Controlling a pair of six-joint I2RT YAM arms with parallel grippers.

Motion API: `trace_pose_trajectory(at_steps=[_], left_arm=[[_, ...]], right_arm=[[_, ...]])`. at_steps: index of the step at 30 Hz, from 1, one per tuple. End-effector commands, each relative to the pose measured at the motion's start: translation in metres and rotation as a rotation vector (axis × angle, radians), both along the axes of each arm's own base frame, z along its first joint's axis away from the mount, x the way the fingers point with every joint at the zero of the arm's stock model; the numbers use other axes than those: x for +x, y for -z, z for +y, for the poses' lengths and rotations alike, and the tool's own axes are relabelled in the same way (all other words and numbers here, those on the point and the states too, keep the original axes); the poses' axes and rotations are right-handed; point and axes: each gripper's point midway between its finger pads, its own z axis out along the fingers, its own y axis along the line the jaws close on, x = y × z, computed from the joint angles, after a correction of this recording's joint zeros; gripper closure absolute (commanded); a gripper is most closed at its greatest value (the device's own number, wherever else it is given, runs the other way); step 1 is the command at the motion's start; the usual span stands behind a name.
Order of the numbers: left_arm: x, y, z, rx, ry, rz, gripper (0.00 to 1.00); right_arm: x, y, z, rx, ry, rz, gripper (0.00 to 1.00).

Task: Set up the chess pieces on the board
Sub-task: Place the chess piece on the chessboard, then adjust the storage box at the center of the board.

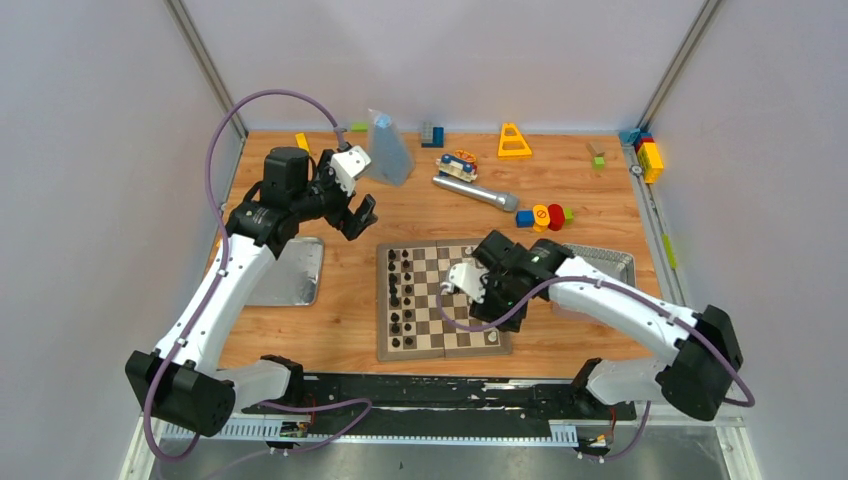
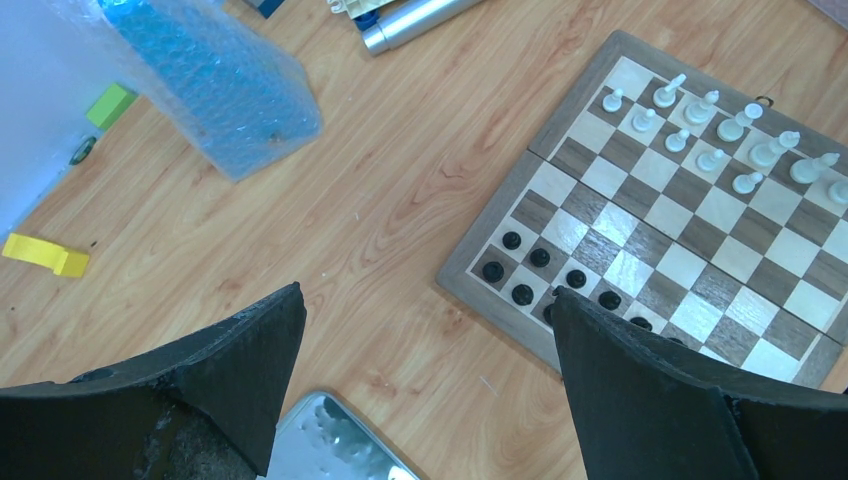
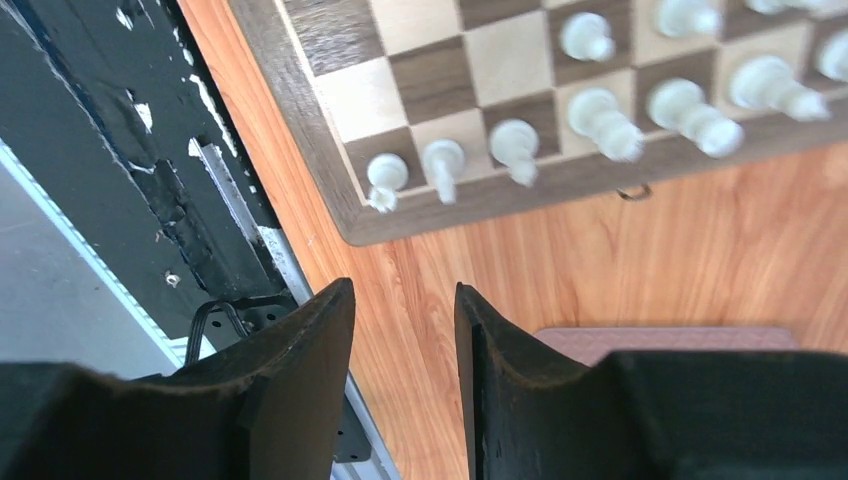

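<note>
At the right edge of the board (image 3: pixel 435 80), I read my right gripper (image 3: pixel 403 300) as narrowly parted and empty beside the white pieces (image 3: pixel 515 140) ranked there, while the left gripper (image 2: pixel 428 295) hangs wide open off-board, probably to stay clear.

The wooden table (image 1: pixel 340 330) carries the board (image 1: pixel 440 298) near the middle of its near half, lying flat and slightly skewed to the table's edges. Left of the board, a short gap away, lies a flat metal lid (image 1: pixel 290 272). Just right of the board sits a metal tin (image 1: pixel 612 260), partly hidden. Beyond the board's far edge lies a silver cylinder (image 1: pixel 475 192), with a cluster of coloured blocks (image 1: pixel 540 216) to the far right of the board. Further back from the board stand a bubble-wrap bag (image 1: pixel 388 150), a blue block (image 1: pixel 432 135) and a yellow triangle (image 1: pixel 514 141).
</note>
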Motion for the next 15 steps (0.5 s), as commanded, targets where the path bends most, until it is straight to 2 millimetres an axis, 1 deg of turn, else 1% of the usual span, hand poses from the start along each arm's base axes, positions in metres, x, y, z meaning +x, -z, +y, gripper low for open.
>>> trace_pose_trajectory(at_steps=[1,4,6,8,11,12,13,15], left_arm=[[-0.001,-0.018,0.001,-0.012,0.014,-0.062,0.00],[-0.002,-0.018,0.000,-0.014,0.018,-0.061,0.00],[-0.002,-0.016,-0.001,-0.014,0.027,-0.060,0.00],[-0.003,-0.015,-0.002,-0.013,0.040,-0.060,0.00],[-0.005,-0.010,-0.006,-0.020,0.071,-0.051,0.00],[-0.006,-0.010,-0.007,-0.021,0.081,-0.052,0.00],[-0.008,-0.008,-0.010,-0.028,0.098,-0.046,0.00],[-0.011,-0.005,-0.015,-0.040,0.130,-0.031,0.00]], right_arm=[[0.017,-0.048,-0.005,0.171,0.080,-0.029,0.57],[0.039,-0.067,-0.027,0.252,0.201,-0.063,0.57],[0.055,-0.073,-0.049,0.281,0.300,-0.092,0.57],[0.071,-0.074,-0.075,0.301,0.416,-0.114,0.57],[0.092,-0.068,-0.117,0.313,0.584,-0.137,0.56],[0.099,-0.064,-0.137,0.305,0.665,-0.153,0.56],[0.104,-0.058,-0.151,0.292,0.712,-0.156,0.56],[0.111,-0.044,-0.172,0.250,0.764,-0.147,0.57]])
